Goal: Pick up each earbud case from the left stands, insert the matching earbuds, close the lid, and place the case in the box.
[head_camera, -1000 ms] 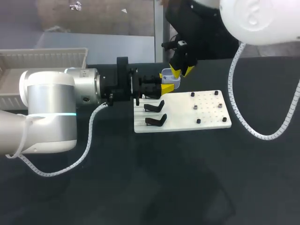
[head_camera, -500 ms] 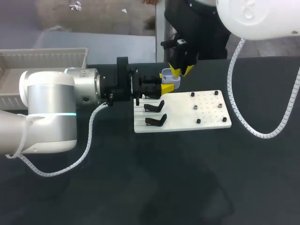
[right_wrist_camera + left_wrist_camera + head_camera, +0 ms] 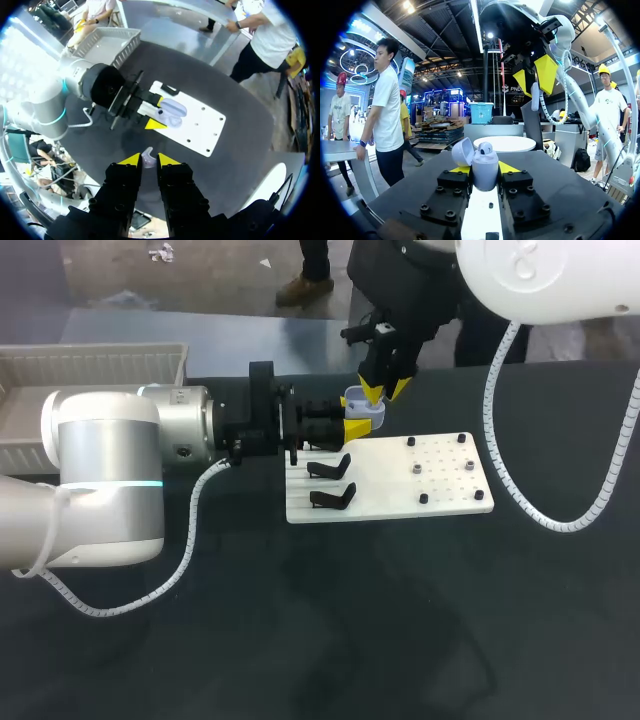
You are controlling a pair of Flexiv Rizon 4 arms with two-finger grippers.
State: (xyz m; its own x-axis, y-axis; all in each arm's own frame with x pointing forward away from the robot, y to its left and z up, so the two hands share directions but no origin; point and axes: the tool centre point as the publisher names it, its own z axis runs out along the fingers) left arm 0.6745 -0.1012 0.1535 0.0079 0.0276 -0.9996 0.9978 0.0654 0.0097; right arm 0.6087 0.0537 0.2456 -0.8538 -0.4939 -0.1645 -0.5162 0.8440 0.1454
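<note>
The left hand (image 3: 486, 169) clamps an open-lidded pale lavender earbud case (image 3: 485, 174) at the flat white stand board's (image 3: 385, 498) edge, while the right hand (image 3: 149, 160) above it pinches a small white earbud (image 3: 148, 157).

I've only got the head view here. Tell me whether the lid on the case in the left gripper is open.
Observer: It is open. The left wrist view shows the lid swung back beside the earbud case, which the left gripper clamps from both sides.
Operator: Now check the right gripper for an earbud.
Observer: In the right wrist view, a small white earbud is pinched between the fingers of the right gripper.
Operator: Report what's inside the case.
Observer: The left wrist view shows what looks like a seated earbud in the case's open top.
</note>
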